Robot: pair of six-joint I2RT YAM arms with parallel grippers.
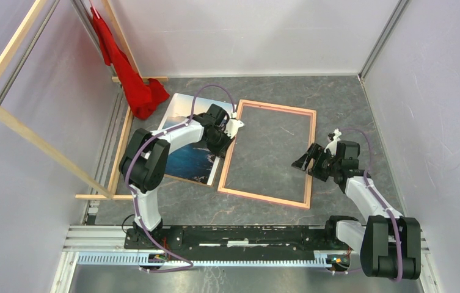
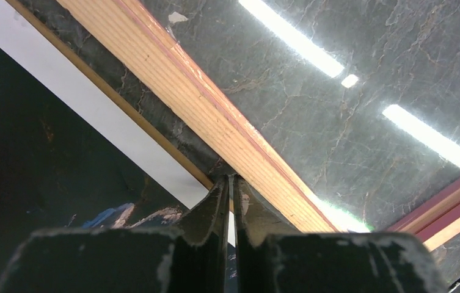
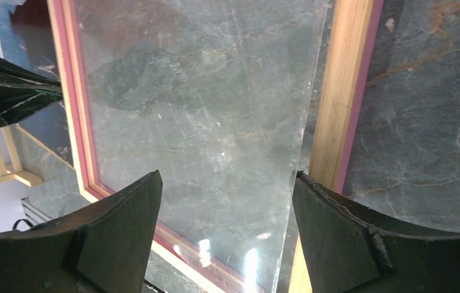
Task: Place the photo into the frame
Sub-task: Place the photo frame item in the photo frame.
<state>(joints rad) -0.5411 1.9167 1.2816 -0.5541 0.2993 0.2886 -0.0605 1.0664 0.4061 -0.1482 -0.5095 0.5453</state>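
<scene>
— Where is the frame (image 1: 264, 198) found?

— It is laid flat on the dark marbled table (image 1: 349, 110), near the middle. In the wrist views its rails (image 3: 343, 91) are seen pale wood on top with pink along their edges, and a clear pane (image 3: 215, 110) is seen lying inside them.

— And the photo (image 1: 186, 160)?

— It is laid picture side up just beside the frame's left rail, partly hidden under the left arm. In the left wrist view its dark print and white border (image 2: 44, 140) are separated from the wooden rail (image 2: 184, 91) by a narrow strip of table.

— How is the left gripper (image 1: 223, 145) held?

— Its fingers are pressed together, with only a thin slit showing between them. The tips (image 2: 231, 180) are lowered to that strip between photo and rail. Whether anything is touched cannot be told.

— And the right gripper (image 1: 305, 160)?

— Its fingers (image 3: 123, 226) are spread wide, and nothing is held. It (image 3: 226, 178) is poised low over the frame's right side, with one finger above the pane and the other at the right rail.

— Is anything else seen?

— A red cloth (image 1: 126, 67) is hung at the back left corner.
</scene>
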